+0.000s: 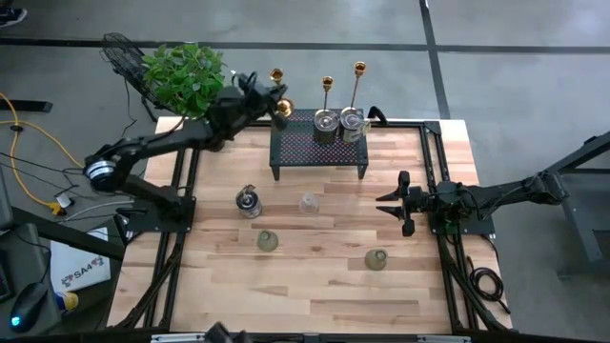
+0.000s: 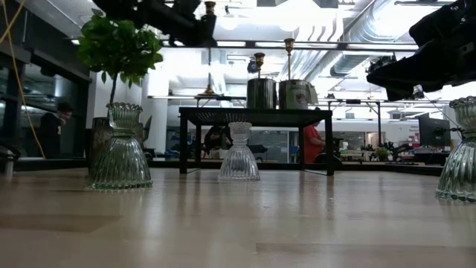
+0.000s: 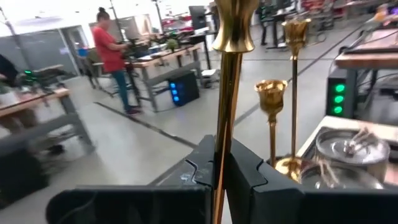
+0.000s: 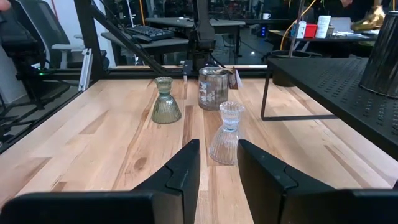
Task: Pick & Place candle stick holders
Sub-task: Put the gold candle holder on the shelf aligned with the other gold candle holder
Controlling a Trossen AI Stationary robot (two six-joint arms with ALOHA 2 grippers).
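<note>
A slim gold candlestick [image 3: 227,93] is clamped by its stem between the closed fingers of the left gripper [image 3: 219,171]. In the high view this held candlestick [image 1: 277,95] sits at the upper centre-left of the frame, over the left end of the black mesh rack [image 1: 319,145], with the left gripper [image 1: 269,98] reaching in from the left past the leafy plant [image 1: 183,76].

Two more gold candlesticks [image 1: 327,93] [image 1: 359,81] stand upright at the back edge of the rack, above the frame's centre. Just in front of them on the rack top stand two silvery cups [image 1: 326,125] [image 1: 352,124], side by side.

On the wooden table [image 1: 315,276], below the rack in the frame, four short cups are spread out: a silvery one [image 1: 248,201] left of centre, a clear glass one [image 1: 308,203] just right of it, a greenish one [image 1: 267,241] lower left of centre, and another greenish one [image 1: 376,259] lower right.

The right gripper [image 1: 393,204] hovers at the right of the frame, over the table's right side, its fingers parted and holding nothing. In its wrist view the clear glass cup [image 4: 225,133] stands ahead of the gap between the fingers, not touching them.
</note>
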